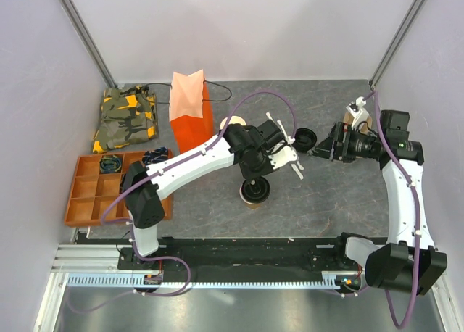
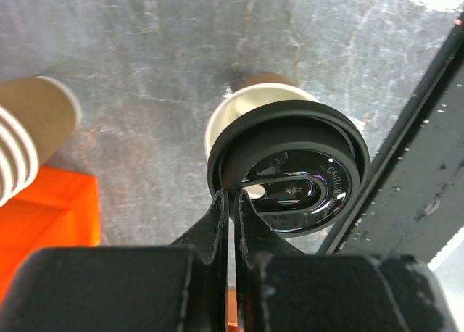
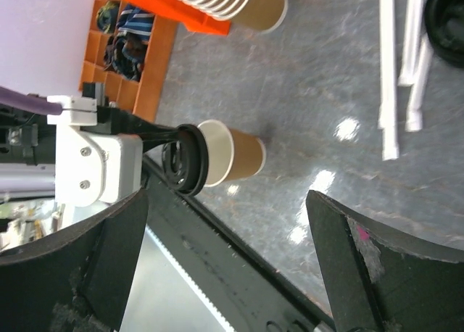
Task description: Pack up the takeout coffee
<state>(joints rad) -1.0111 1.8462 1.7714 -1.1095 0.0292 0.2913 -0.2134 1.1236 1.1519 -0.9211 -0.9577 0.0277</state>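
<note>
The takeout coffee (image 3: 243, 160) is seen standing upright on the grey table (image 1: 341, 201), near its middle and in front of the orange paper bag (image 1: 190, 114), well apart from it. Its black lid (image 2: 290, 165) is pinched at the far rim by the left gripper (image 2: 232, 205), whose fingers are clenched on the lid's edge from above. The lid is held at the cup's mouth, with a strip of the white rim showing past it; whether it is pressed fully down cannot be told. The right gripper (image 3: 225, 201) is held with its fingers spread wide and nothing between them, off to the right of the cup and just beside a loose black lid (image 1: 306, 138). A stack of lidless tan cups (image 3: 254, 6) is placed beside the bag, and white paper-wrapped sticks (image 3: 388, 71) are laid near the loose lid. An orange compartment tray (image 1: 94, 217) and a camouflage cloth (image 1: 127, 118) are found at the left.
</note>
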